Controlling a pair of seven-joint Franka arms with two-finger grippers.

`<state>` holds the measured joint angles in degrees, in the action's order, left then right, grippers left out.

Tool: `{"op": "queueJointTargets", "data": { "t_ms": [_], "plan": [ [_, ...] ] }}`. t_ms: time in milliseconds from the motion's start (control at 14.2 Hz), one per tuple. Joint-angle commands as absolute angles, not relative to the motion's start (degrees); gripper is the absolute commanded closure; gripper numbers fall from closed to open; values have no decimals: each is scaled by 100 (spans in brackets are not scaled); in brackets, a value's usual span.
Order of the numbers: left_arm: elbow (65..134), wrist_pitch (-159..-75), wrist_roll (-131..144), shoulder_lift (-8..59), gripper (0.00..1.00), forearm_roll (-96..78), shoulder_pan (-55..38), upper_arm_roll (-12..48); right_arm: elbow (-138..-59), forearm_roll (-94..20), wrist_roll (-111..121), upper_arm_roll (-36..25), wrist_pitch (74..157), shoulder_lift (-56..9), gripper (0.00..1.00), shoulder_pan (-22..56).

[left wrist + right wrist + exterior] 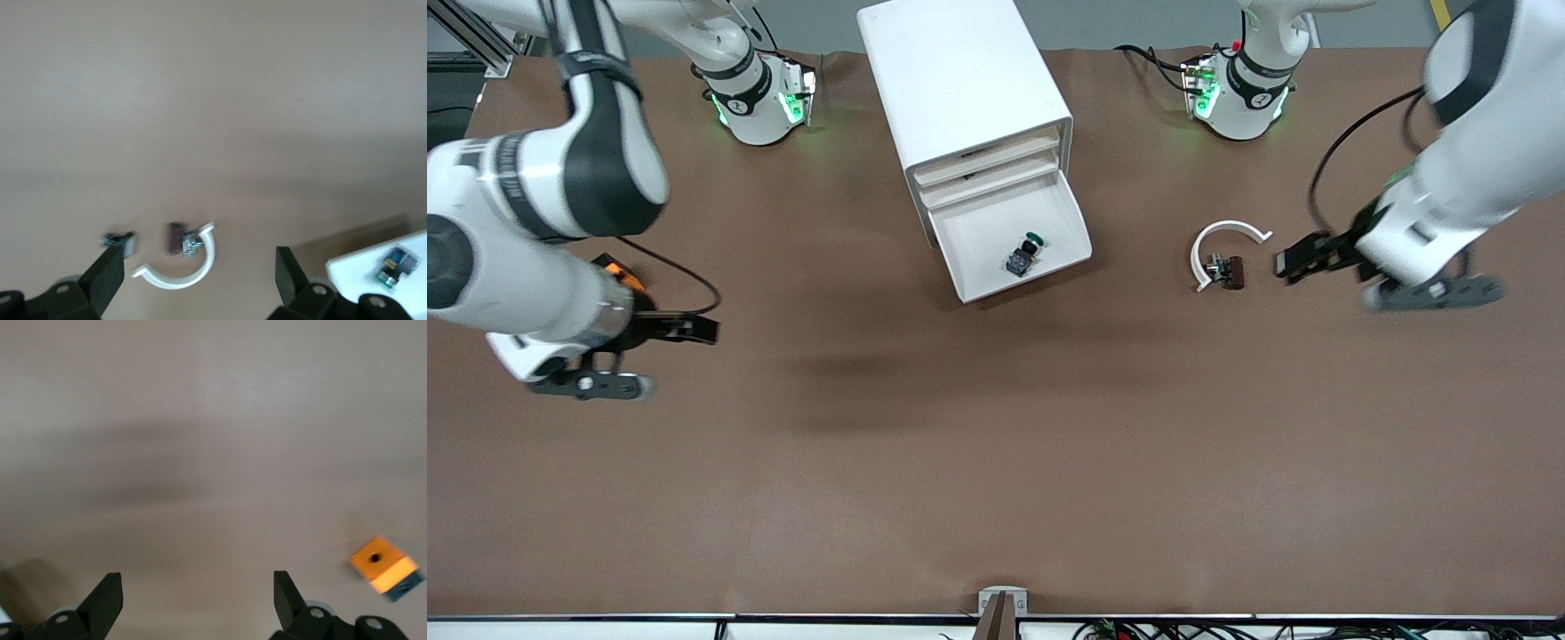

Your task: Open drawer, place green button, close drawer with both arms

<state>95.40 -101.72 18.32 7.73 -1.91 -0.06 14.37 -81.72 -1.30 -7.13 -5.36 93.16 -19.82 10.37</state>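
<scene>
Front view looks down high over the whole worktop (pixel 996 462), facing the arm bases; wrist views look down close — left shares the drawer (pixel 1049 200) (pixel 353 267) corner.

The button (pixel 1025 253) is seen lying in the pulled-out drawer (pixel 1049 213), the lowest one of the cabinet (pixel 960 80). The left gripper (pixel 1294 264) is held over the table (pixel 996 462) toward the left arm's end, with its fingers apart — just beside it a curved ring piece (pixel 1223 242) is found, with a small clip (pixel 1227 271) inside the curve. The right gripper (pixel 694 330) is held over the right arm's end, fingers apart, and a block (pixel 385 567) is found close beside it — well apart from the drawer.
</scene>
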Motion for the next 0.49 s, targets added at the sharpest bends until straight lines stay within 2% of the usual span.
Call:
{"op": "queueJointTargets", "data": {
  "t_ms": [0, 422],
  "plan": [
    [9265, -10747, 2862, 1658, 0, -167, -525, 1556, -8244, -18, -55, -422, 9281, -1793, 0, 538],
    [8517, -11495, 4068, 3311, 0, 421, -1607, 1556, -8174, 18, 44, -422, 8903, -1450, 0, -26]
  ]
}}
